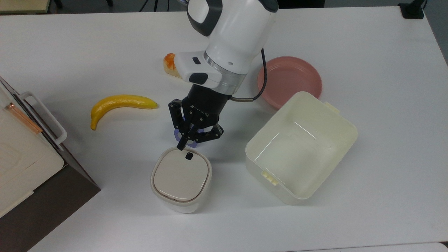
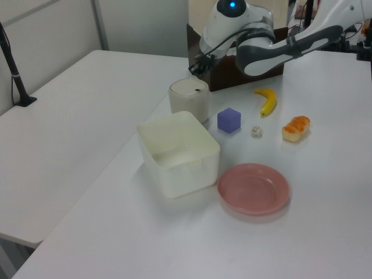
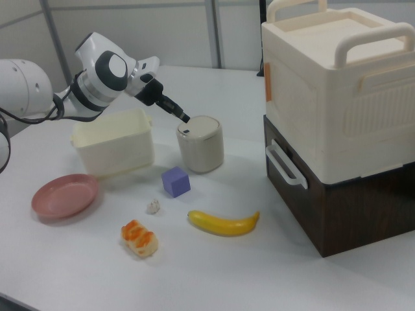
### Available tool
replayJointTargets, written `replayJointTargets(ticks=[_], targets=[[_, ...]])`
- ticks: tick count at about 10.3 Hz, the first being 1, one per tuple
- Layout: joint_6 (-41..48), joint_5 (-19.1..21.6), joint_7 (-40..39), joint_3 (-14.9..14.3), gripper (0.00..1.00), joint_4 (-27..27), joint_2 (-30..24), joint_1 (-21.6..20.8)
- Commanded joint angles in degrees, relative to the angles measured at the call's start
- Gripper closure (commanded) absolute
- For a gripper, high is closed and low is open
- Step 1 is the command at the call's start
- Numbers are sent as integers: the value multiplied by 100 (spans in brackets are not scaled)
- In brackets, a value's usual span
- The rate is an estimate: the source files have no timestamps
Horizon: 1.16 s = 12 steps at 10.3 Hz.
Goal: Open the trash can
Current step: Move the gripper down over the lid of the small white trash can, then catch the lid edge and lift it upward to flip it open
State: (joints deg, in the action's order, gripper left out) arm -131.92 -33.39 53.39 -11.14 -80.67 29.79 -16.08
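On the white table [image 1: 367,42], the job is only getting started. The trash can [image 1: 181,175] is sitting near the front edge in the top view, and its flat lid [image 1: 181,174] is lying shut, so opening it is what is left to do. The gripper [image 1: 182,144] is hanging just above the far rim, very close to the small dark button [image 1: 189,156], with its fingers looking pressed together into one thin tip. I think pushing that button is the next step.

Going from big to small: the big white box [image 3: 337,84] with handles is sitting on a dark base, closed, so I cannot tell what is inside. The yellow tub [image 1: 301,147] beside the trash can is holding nothing. The pink plate [image 1: 289,81] is lying bare too. The trash can is hiding its inside under the lid.
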Motion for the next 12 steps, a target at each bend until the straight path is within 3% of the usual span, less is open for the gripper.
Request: replayJointTargets(ticks=[1,12], targets=[[-80,-352,224,24,100,157,246,-71],[-62,-827,224,156,100,42,467,-18]])
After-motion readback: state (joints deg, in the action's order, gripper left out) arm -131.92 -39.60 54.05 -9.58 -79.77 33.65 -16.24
